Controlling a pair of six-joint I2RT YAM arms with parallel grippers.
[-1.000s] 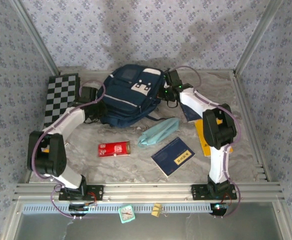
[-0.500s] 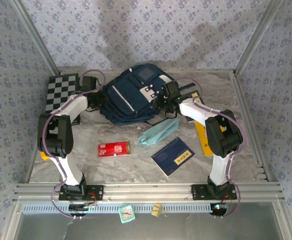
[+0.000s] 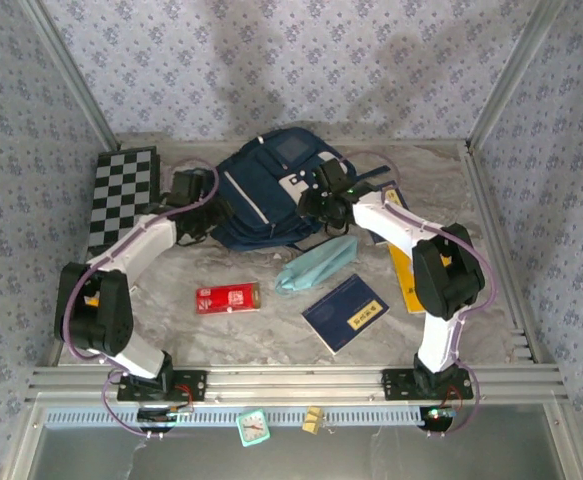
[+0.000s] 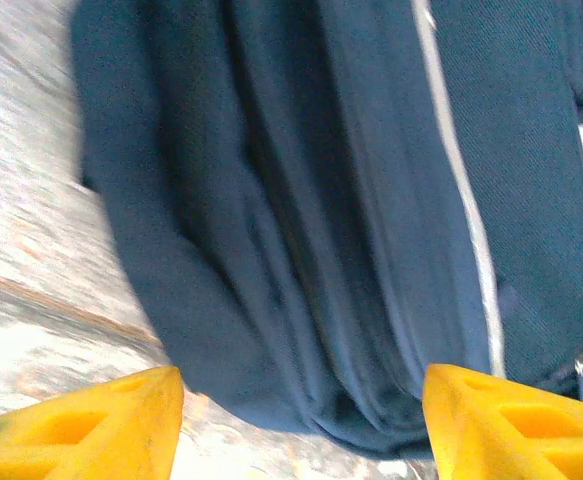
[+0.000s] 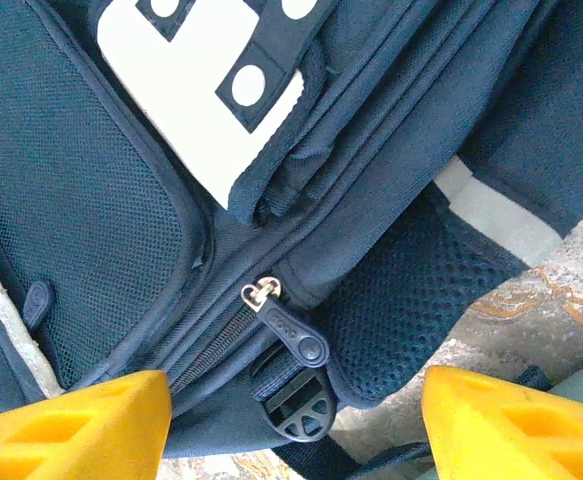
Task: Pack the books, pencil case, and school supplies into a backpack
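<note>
Yellow book (image 3: 402, 282) (partly under right arm (image 3: 393, 223))

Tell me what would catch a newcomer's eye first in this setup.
The navy backpack lies at the far middle of the table with an arm on each side. The left gripper is open at its left edge, and the right gripper is open just before a zipper pull. Nearer the arm bases lie the teal pencil case, a red box and a navy book, not yet packed.

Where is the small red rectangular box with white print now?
The red box lies on the table left of centre in the top view, nearer than the navy fabric backpack and left of the light teal pouch.
</note>
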